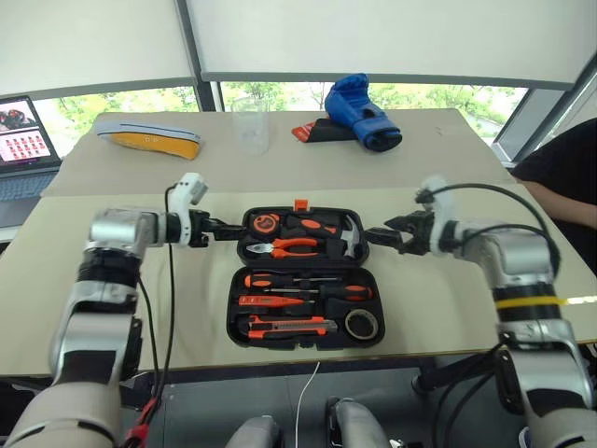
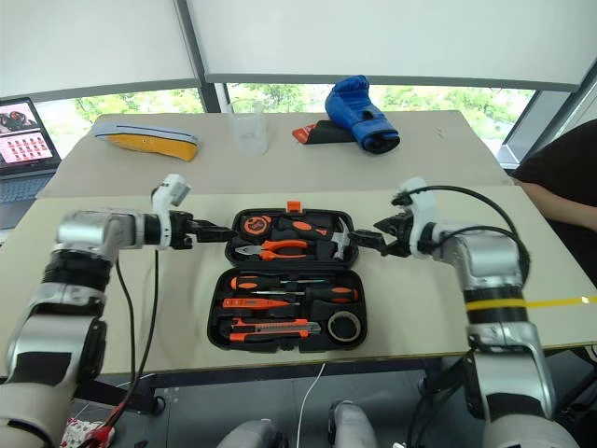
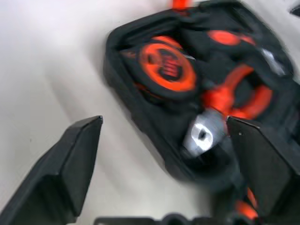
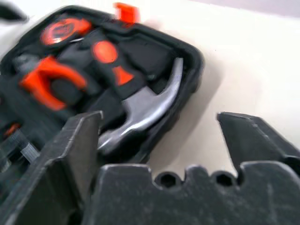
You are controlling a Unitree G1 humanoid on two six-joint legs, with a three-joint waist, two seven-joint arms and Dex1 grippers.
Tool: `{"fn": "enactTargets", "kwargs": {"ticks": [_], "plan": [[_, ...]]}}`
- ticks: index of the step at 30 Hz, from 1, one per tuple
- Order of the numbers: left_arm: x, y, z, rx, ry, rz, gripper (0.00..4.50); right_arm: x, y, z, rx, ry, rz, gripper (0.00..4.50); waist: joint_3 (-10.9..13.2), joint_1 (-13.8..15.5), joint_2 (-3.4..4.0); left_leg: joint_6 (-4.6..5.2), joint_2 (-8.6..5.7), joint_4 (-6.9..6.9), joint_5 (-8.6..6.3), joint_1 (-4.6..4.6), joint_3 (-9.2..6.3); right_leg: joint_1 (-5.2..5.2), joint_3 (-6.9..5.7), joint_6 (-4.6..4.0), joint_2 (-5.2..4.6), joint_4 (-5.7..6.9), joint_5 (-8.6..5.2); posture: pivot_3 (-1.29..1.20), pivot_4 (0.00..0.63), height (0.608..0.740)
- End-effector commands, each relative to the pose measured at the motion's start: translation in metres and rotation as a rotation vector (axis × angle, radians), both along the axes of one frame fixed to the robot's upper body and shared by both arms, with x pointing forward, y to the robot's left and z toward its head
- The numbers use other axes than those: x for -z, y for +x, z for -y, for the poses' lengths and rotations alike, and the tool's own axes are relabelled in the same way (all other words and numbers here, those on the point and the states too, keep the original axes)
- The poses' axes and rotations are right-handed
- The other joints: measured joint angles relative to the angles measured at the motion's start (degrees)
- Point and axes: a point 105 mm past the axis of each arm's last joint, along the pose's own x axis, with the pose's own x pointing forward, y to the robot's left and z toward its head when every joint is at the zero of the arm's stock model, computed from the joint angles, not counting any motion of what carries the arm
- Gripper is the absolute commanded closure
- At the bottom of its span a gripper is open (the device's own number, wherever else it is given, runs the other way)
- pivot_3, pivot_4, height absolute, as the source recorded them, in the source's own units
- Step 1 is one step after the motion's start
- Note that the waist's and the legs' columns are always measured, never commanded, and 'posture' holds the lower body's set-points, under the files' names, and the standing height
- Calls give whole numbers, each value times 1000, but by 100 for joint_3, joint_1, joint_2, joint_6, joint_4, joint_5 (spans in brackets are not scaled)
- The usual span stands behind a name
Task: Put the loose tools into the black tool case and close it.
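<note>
The black tool case (image 1: 235, 313) lies open flat on the table, its orange latch (image 1: 300, 203) at the far edge. In its near half lie two orange-and-black screwdrivers (image 1: 280, 280), a slim orange screwdriver (image 1: 270, 301), the utility knife (image 1: 287, 327) and the dark tape roll (image 1: 361, 324). Pliers (image 1: 291, 246), a hammer (image 4: 150, 105) and a tape measure (image 3: 166, 65) sit in the far half. My left gripper (image 1: 229, 230) is open at the far half's left edge. On the opposite side, my right gripper (image 1: 378, 235) is open at its right edge. Neither holds anything.
A blue boxing glove (image 1: 364, 112), a clear cup (image 1: 252, 126) and a yellow-and-grey object (image 1: 149, 138) lie at the back of the table. A laptop (image 1: 23, 140) stands far left. A person in black (image 1: 569, 177) sits at the right edge.
</note>
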Motion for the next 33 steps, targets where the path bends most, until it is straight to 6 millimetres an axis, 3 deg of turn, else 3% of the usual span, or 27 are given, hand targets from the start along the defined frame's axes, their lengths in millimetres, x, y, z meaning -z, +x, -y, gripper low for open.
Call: {"fn": "enactTargets", "kwargs": {"ticks": [1,3,6,12,17,18,21,24,27,29,31,33], "plan": [[-5,10,0,-29,37,36,111,-3,12,10,78,-23,1,37,0,-20,0,0,0,1,0,0,0,-4,0,0,-1,7,0,0,150,731],[-4,13,4,-37,34,32,111,-1,16,8,83,-26,-9,37,0,-34,0,-1,0,1,0,-3,2,-21,1,-1,-3,22,-1,0,150,731],[-2,16,6,-59,30,36,835,4,20,4,82,-36,-15,753,0,-56,0,-2,-1,17,0,-28,3,-43,5,-3,-5,31,0,0,150,731],[7,11,4,-27,35,15,2889,1,20,-13,38,-2,-21,2755,0,-22,1,-4,-1,58,1,-34,3,-41,11,-11,-10,41,6,0,150,731],[9,10,3,-30,28,9,4411,12,18,-12,43,-30,-52,2761,-4,-16,5,-4,-1,61,1,-35,3,-41,14,-10,-10,49,6,0,150,731],[8,9,3,-28,28,8,4459,13,18,-12,43,-38,-54,2761,-4,-16,5,-4,-1,61,1,-35,3,-41,14,-10,-10,51,6,0,150,731],[9,10,3,-37,31,7,4500,15,19,-12,43,-51,-51,3469,-7,-19,5,-4,-1,61,1,-35,2,-41,13,-11,-10,51,6,0,150,731],[9,10,4,-32,31,9,4500,12,20,-14,40,-52,-35,4459,-15,-21,1,-4,-1,62,1,-35,2,-39,13,-11,-10,51,6,0,150,731],[9,9,4,-24,25,18,4500,5,22,-14,46,-47,-5,4459,-16,-23,2,-4,-1,63,1,-34,2,-39,14,-10,-10,50,7,0,150,731],[1,12,7,-22,8,80,4500,-13,28,-16,54,-16,68,4459,-16,-28,1,-4,-1,64,1,-34,2,-39,14,-10,-10,50,7,0,150,731],[-11,21,7,-35,43,218,4500,-33,34,-19,67,1,163,4459,-16,-28,2,-4,-1,65,1,-35,3,-39,15,-11,-10,50,7,0,150,731],[-19,32,-1,-75,206,400,4500,-49,39,-18,92,-14,261,4459,-15,-14,2,-5,-1,68,1,-35,3,-40,15,-14,-10,48,11,0,150,731]]}}
